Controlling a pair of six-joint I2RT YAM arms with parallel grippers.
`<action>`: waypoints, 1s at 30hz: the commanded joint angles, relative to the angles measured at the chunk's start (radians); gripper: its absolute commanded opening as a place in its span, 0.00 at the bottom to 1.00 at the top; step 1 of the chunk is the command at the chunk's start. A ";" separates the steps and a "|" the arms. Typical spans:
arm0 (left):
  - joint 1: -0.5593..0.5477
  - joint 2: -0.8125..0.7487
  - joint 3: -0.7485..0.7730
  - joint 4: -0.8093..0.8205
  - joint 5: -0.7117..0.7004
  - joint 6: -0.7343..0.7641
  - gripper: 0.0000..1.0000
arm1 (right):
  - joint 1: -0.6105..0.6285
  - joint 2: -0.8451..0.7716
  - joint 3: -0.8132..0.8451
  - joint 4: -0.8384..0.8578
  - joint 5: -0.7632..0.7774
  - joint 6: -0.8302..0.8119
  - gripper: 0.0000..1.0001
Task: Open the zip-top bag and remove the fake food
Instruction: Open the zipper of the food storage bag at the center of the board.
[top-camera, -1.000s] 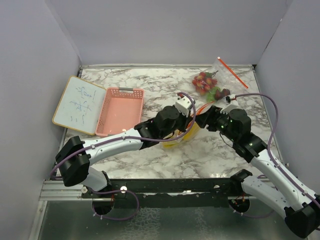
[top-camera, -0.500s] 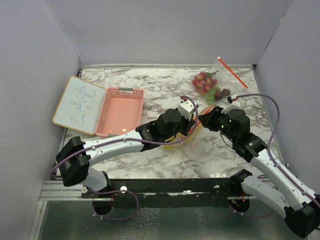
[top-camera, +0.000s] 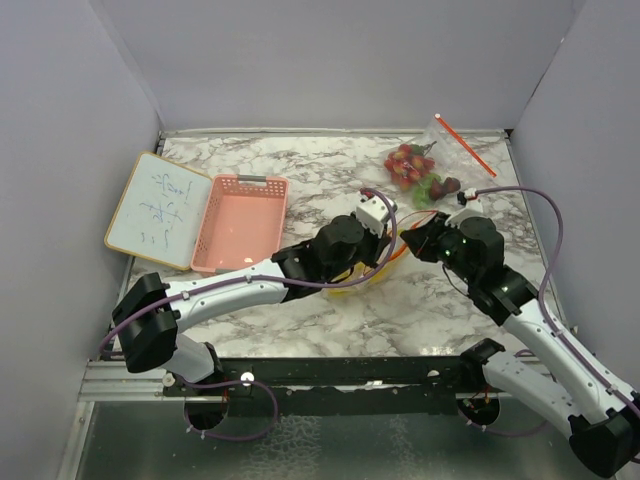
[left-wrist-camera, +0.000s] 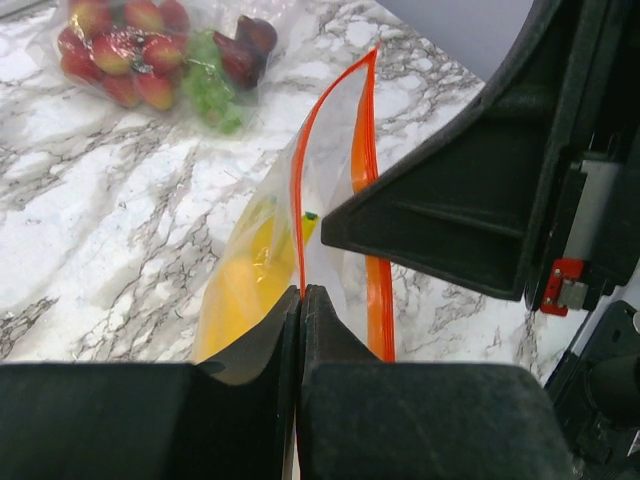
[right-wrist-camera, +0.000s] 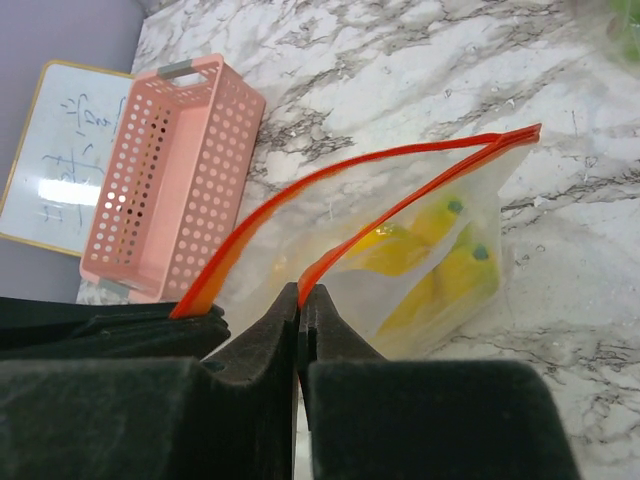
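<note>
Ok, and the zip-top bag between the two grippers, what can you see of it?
The zip-top bag is clear, soft plastic with an orange-red zip strip. Its mouth is pulled partly open: the left gripper pinches one lip, the right gripper the other. Yellow fake food lies inside. Its bottom rests on the marble table.

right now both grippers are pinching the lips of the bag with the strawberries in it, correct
Not the strawberry bag. The left gripper and right gripper are pinching the lips of the bag holding yellow pieces, as both wrist views show; the strawberry bag lies apart, untouched.
</note>
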 joint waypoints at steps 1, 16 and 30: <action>-0.006 0.016 0.066 -0.010 -0.064 -0.001 0.00 | -0.004 -0.032 0.036 -0.021 -0.029 -0.008 0.02; 0.051 0.050 0.128 -0.025 -0.124 -0.084 0.00 | -0.003 0.206 0.513 -0.218 0.077 -0.339 0.02; 0.179 0.004 -0.192 0.023 -0.156 -0.303 0.03 | -0.003 0.348 0.302 -0.114 -0.208 -0.445 0.02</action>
